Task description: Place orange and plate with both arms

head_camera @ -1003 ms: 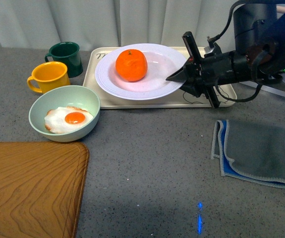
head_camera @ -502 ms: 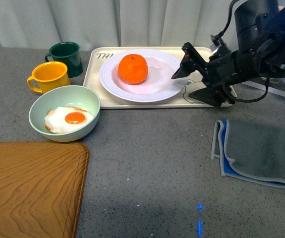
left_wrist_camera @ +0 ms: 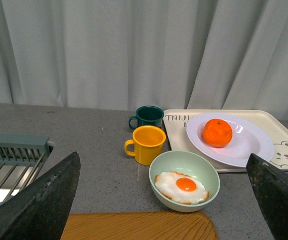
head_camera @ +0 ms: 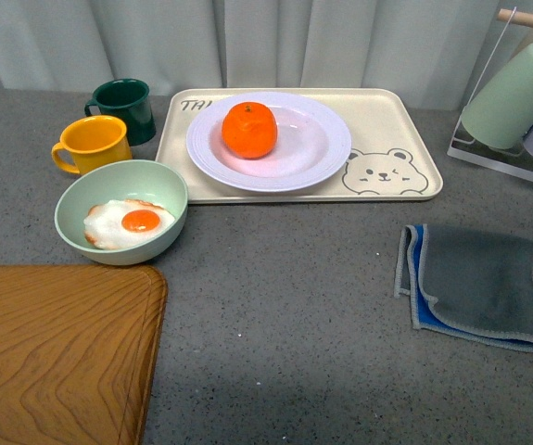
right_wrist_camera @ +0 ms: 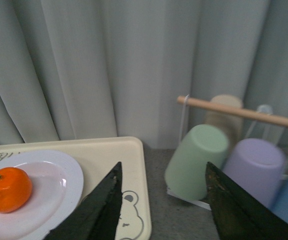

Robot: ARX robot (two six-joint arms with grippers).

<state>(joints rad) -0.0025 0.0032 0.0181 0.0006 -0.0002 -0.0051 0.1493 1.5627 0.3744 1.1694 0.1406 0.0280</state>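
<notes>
The bright lumpy orange (head_camera: 249,130) sits in the glossy white ridged plate (head_camera: 322,148), which rests on the cream bear tray (head_camera: 405,139), so placement looks complete. Left gripper (left_wrist_camera: 164,200) and right gripper (right_wrist_camera: 161,210) both hang spread and empty.

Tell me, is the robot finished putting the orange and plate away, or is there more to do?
It looks finished. The orange sits in the plate, and the plate rests on the bear tray. Nothing is in hand: the left gripper and right gripper are both open and empty, away from the plate. Nothing appears left.
</notes>
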